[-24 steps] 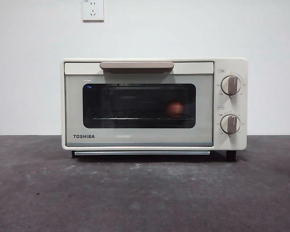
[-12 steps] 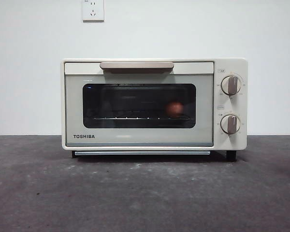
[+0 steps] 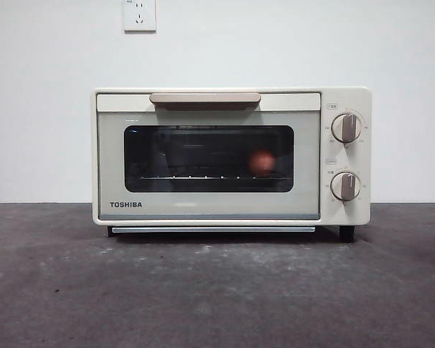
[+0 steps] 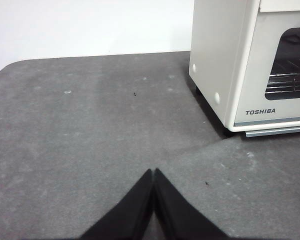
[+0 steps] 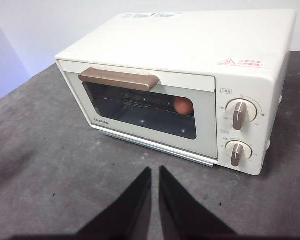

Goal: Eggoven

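One oven (image 3: 230, 156), door closed, sits mid-table w/ bare dark table (image 3: 217, 290) in front and to both sides. One egg (image 3: 262, 162) inside on the rack, toward the knob side — two knobs (image 3: 346, 127). Left gripper (image 4: 153, 172) pinched together, holding nothing, off the oven's corner. Right gripper (image 5: 155, 170) nearly closed, thin gap, empty, before the door.

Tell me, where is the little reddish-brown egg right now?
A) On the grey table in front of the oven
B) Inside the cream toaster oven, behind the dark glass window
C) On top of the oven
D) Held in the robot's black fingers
B: the small reddish-brown egg sits on the wire rack inside the cream boxy TOSHIBA toaster oven, seen through its dark glass window with the door closed.
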Controlling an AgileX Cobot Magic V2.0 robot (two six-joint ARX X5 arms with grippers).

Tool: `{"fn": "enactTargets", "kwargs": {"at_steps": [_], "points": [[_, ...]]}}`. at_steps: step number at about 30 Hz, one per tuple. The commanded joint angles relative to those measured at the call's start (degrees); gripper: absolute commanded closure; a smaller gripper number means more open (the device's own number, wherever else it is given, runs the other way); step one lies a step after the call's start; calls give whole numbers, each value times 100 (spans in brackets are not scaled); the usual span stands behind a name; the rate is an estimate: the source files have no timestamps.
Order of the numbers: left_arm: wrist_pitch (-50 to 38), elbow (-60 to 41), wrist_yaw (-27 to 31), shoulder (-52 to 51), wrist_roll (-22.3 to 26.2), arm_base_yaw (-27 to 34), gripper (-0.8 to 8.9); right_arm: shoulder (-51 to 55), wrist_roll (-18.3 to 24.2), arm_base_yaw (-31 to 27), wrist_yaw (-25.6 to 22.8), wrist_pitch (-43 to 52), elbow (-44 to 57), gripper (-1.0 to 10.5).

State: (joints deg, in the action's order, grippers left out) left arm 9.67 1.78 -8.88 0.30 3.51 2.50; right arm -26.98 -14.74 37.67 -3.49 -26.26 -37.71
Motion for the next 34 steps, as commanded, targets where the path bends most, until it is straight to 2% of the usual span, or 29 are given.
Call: {"fn": "enactTargets", "kwargs": {"at_steps": [1, 6, 7, 9, 11, 12, 17, 23, 27, 34], "points": [[-63, -157, 9, -13, -13, 15, 806, -13, 85, 46, -22, 72, -37, 943], [-63, -157, 9, -13, -13, 15, 806, -13, 111, 46, -28, 74, -37, 943], [-63, -157, 9, -13, -13, 17, 806, -13, 280, 44, -138, 103, -37, 943], [-66, -157, 9, -13, -13, 15, 806, -4, 354, 15, -413, 96, -31, 943], [-63, -157, 9, -13, -13, 15, 806, 144, 518, -195, -730, 98, 7, 943], [-66, -157, 9, -13, -13, 15, 806, 205, 608, -321, -737, 118, 46, 943], [-68, -157, 9, -13, -13, 15, 806, 678, 675, -1443, 33, 885, 789, 943], [-61, -157, 9, -13, -13, 15, 806, 1611, 800, -2557, 208, 2133, 2076, 943], [-61, -157, 9, -13, -13, 15, 806, 2094, 815, -2911, 181, 2503, 2702, 943], [-63, -157, 9, -13, -13, 15, 806, 2544, 787, -3279, 190, 2496, 3464, 943]]}}
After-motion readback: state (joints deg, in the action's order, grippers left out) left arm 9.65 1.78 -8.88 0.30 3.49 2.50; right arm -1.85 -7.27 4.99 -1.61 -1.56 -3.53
